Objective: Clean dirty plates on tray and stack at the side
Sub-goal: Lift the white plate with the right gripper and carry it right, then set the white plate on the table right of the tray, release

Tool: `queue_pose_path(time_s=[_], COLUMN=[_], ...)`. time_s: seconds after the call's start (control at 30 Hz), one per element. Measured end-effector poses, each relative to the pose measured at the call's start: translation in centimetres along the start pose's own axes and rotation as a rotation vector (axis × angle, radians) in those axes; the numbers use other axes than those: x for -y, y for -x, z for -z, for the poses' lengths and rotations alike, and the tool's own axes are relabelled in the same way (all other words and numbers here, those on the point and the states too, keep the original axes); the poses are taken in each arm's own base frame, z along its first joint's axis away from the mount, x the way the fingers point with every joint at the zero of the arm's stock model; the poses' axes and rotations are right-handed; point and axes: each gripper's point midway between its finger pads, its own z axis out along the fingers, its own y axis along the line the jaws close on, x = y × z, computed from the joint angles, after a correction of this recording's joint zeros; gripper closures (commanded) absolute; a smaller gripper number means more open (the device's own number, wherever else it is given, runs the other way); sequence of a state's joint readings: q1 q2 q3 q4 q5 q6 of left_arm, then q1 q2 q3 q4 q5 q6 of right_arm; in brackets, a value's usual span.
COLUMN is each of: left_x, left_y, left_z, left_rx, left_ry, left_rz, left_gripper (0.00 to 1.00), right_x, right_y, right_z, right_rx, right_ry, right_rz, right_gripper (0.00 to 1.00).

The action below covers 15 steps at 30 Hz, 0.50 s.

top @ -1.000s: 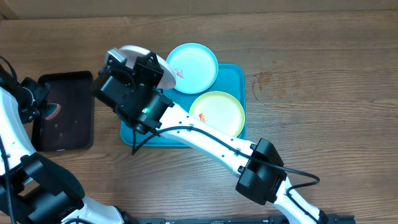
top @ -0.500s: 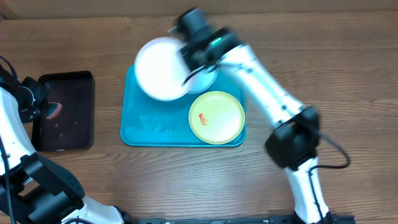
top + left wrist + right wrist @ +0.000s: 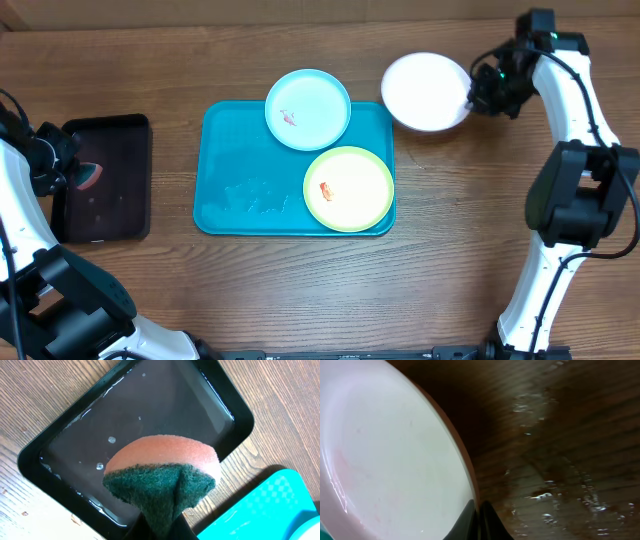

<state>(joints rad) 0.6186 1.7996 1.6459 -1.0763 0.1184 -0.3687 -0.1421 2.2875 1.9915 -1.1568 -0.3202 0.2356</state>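
Right gripper (image 3: 481,510), fingertips nearly cut off at the frame's bottom, is pinched on the white plate (image 3: 427,92) rim and has carried it off the tray (image 3: 225,160) to the table's right; left gripper (image 3: 159,522), mostly hidden, stays clamped on the sponge (image 3: 162,477) over the black tray (image 3: 60,445).

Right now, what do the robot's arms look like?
Both arms are smooth white tubes joined by chunky black joints. The right arm has a thin black cable running along it and a tiny green light near the black right gripper. The left arm has the same white-and-black look and ends in the black left gripper.
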Motion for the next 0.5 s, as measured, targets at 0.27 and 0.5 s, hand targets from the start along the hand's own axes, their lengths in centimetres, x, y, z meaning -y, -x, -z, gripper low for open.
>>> queue_pose_path(time_s=[0.27, 0.5], left_x=[0.2, 0.2], left_y=[0.0, 0.0], left_z=[0.0, 0.0], left_rx=[0.001, 0.001], left_ry=[-0.003, -0.004], left_rz=[-0.004, -0.004], left_gripper=[0.96, 0.96], right_x=[5.7, 5.4], right_y=[0.1, -0.3], right_z=[-1.9, -2.0], right_rx=[0.001, -0.015], right_ry=[-0.003, 0.000], right_rz=[-0.115, -0.107], right_gripper=[0.65, 0.53])
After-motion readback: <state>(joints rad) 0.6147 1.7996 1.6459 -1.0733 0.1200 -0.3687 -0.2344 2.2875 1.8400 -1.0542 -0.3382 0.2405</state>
